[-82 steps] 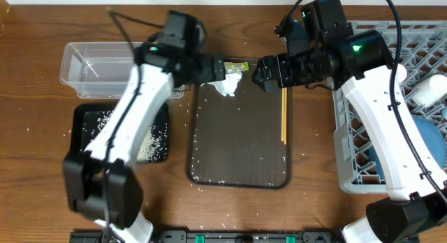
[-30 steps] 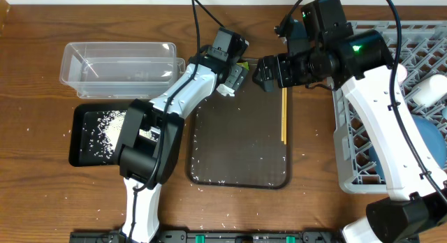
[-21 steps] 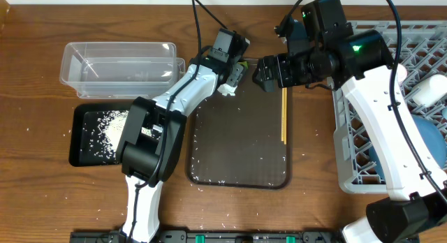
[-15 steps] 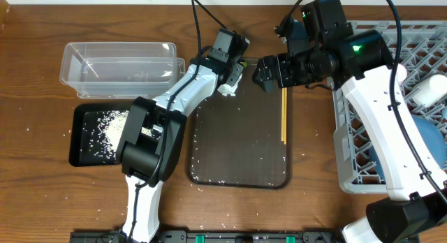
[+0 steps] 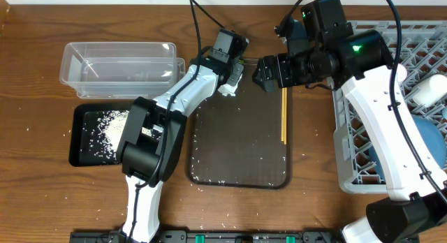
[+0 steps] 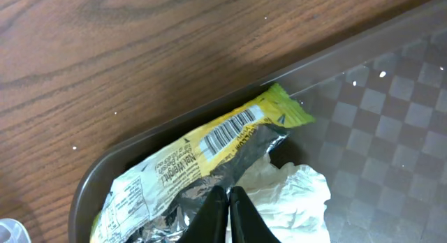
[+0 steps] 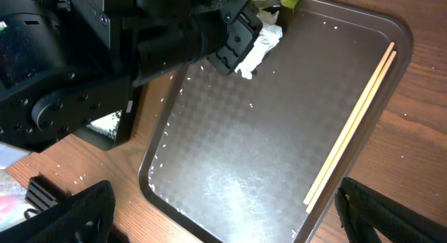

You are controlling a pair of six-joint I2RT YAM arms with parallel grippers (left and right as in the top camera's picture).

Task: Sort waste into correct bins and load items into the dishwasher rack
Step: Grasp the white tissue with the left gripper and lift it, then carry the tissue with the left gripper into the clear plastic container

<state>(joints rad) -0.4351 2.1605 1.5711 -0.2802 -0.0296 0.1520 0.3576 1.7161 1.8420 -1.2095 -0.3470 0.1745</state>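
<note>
A dark brown serving tray (image 5: 237, 145) lies at the middle of the wooden surface (image 5: 42, 201), its long sides running from 12 to 6 o'clock. It is a rounded rectangle with a low raised rim, and its floor has a fine checkered texture (image 6: 391, 124). The surface shows a warm brown grain. At the 6 o'clock edge runs a black rail (image 5: 209, 237) with green parts.

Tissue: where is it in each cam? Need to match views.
Overhead: tissue at the brown tray's top-left corner, by the left gripper.
Left wrist: lower right of centre, beside the wrapper.
Right wrist: top centre, in the tray corner.
Shared landmark: the brown tray, in all three.
</note>
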